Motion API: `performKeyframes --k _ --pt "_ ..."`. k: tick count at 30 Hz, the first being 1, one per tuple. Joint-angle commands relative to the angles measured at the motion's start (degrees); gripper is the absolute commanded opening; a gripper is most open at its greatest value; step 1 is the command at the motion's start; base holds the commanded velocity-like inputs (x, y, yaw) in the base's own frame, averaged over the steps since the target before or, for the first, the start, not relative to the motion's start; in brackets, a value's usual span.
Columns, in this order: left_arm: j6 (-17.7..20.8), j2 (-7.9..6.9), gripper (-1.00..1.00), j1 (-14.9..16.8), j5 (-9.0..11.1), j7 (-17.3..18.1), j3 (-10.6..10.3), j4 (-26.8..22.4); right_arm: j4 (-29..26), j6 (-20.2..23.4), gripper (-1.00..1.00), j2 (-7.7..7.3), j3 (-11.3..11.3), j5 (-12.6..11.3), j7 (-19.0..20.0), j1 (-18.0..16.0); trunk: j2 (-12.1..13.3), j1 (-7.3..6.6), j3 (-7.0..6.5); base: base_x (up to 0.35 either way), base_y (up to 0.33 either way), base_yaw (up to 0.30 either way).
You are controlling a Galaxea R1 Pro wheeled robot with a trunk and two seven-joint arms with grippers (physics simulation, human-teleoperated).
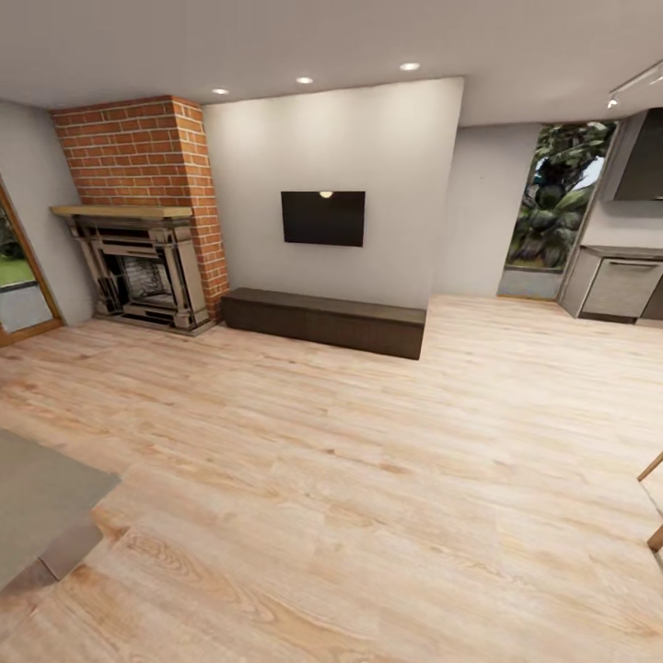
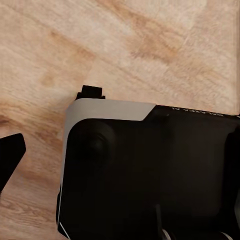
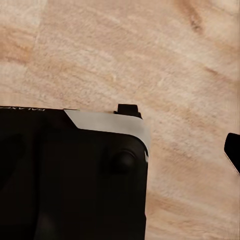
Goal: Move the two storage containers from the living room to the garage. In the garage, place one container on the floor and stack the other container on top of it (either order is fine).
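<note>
Light wood planks (image 1: pixel 368 479) run across the living room in the head view, bare and glossy from the near edge up to the far wall. Neither orange-red box can be pointed to in these frames, so their place cannot be told from here. Against the far white wall (image 1: pixel 341 138) sits a long dark low cabinet (image 1: pixel 324 322), and above it hangs a black screen (image 1: pixel 322 218). To the left of the cabinet stands a red brick chimney (image 1: pixel 147 152) with a wooden mantel (image 1: pixel 120 212) and a dark metal fireplace (image 1: pixel 143 276) beneath it. Small round spotlights (image 1: pixel 409 66) glow in the ceiling. At the far left edge a glazed door with a wooden frame (image 1: pixel 23 276) lets in green from outside; at the right a tall window (image 1: pixel 557 198) shows leafy plants, with grey kitchen units (image 1: pixel 622 285) just beside it. The corner of a raised grey piece of furniture stands at the lower left, and thin wooden legs (image 1: pixel 654 497) poke in at the right edge.

Both wrist views look down at the same wood flooring past a black and white part of the robot's body (image 2: pixel 150 170) (image 3: pixel 75 170). A dark shape sits at the edge of each wrist picture, too little to judge, so whether the left or right fingers are spread or pressed together cannot be told
</note>
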State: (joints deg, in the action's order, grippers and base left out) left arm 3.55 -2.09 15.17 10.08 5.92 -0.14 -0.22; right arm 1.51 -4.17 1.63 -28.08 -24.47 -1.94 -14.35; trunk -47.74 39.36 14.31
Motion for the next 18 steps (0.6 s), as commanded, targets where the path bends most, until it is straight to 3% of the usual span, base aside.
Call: performKeyframes --k 1,18 --pt "0.3 -0.02 1.0 0.0 0.6 0.2 0.0 0.0 0.2 -0.3 1.0 0.04 -0.5 -0.5 -0.1 -0.1 0.0 0.04 0.07 0.322 0.0 0.0" --pt "0.3 -0.02 1.0 0.0 0.6 0.2 0.0 0.0 0.2 -0.3 1.0 0.13 -0.5 -0.5 0.0 -0.1 0.0 0.04 0.07 0.322 0.0 0.0"
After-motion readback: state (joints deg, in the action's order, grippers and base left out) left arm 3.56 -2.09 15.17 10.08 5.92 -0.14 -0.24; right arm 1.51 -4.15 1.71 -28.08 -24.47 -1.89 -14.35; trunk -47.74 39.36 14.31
